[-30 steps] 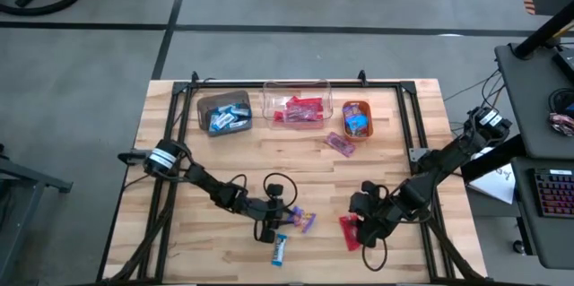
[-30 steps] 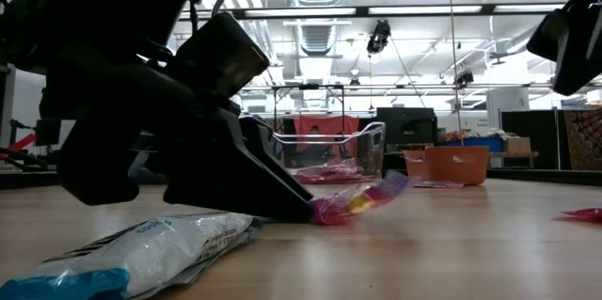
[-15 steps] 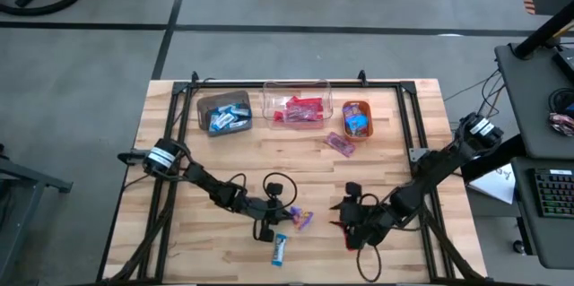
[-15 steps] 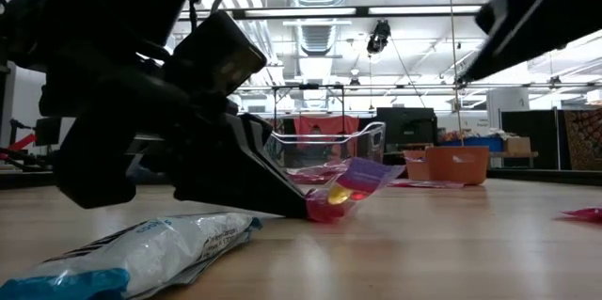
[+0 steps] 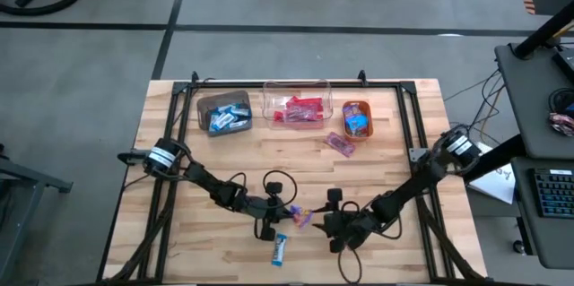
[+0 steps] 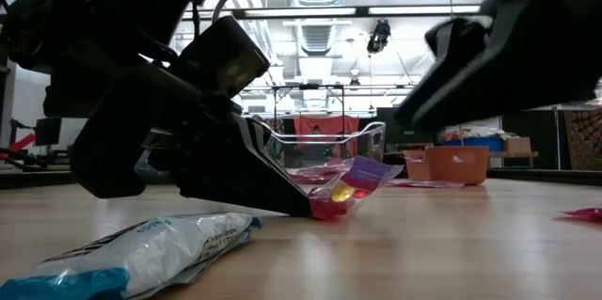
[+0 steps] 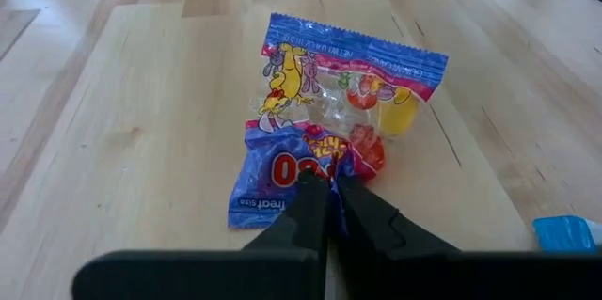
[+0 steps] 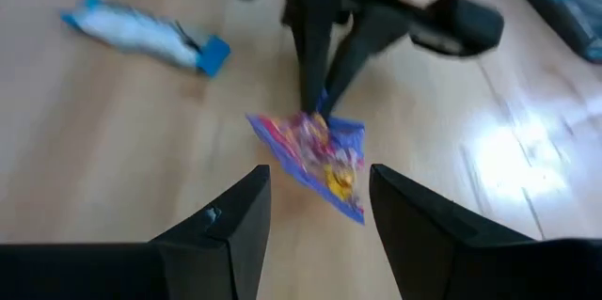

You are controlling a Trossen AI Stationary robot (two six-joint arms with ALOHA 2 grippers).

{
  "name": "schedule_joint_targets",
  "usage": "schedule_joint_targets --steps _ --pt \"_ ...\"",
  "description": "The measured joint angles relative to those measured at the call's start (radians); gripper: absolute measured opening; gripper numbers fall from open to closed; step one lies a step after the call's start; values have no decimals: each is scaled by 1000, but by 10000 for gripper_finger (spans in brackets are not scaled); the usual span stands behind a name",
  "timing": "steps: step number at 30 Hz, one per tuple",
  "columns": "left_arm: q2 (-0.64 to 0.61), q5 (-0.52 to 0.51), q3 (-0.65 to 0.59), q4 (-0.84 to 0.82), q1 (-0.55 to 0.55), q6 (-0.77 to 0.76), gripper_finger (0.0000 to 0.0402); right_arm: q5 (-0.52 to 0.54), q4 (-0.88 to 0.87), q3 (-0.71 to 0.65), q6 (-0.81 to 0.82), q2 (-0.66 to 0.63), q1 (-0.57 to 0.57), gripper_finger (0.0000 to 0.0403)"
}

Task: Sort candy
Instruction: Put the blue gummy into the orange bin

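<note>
While your left gripper (image 7: 331, 187) is pinching the purple candy packet (image 7: 337, 112) shut between its fingertips near the table's (image 5: 404, 143) front middle, your right gripper (image 8: 315, 211) is hovering just beside it, fingers spread and holding nothing.

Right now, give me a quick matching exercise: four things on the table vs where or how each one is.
Things:
1. left gripper
2. right gripper
3. blue-and-white candy
4. orange bin

States:
A. lying loose on the wood by the near edge
B. open, facing the purple candy
C. at the far side, right of the clear bin
D. shut on the purple candy's edge

Pairs: 1-D, 2-B, 3-A, 4-C
</note>
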Motion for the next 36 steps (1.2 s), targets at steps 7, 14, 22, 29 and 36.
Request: schedule_joint_targets --steps 7,14,22,29,36 --pt "0 0 0 1 2 0 1 -27 42 0 -26 79 -47 173" --pt "-1 0 0 2 10 -5 1 -37 46 57 -107 145 -75 173" --pt "-1 0 0 8 12 -12 1 -58 -25 148 -182 188 -87 97" --pt "-24 -2 1 1 12 -22 4 -55 -223 226 -143 173 -87 15" --pt "-138 0 -1 -134 11 11 11 -54 -475 360 -123 167 -92 11"
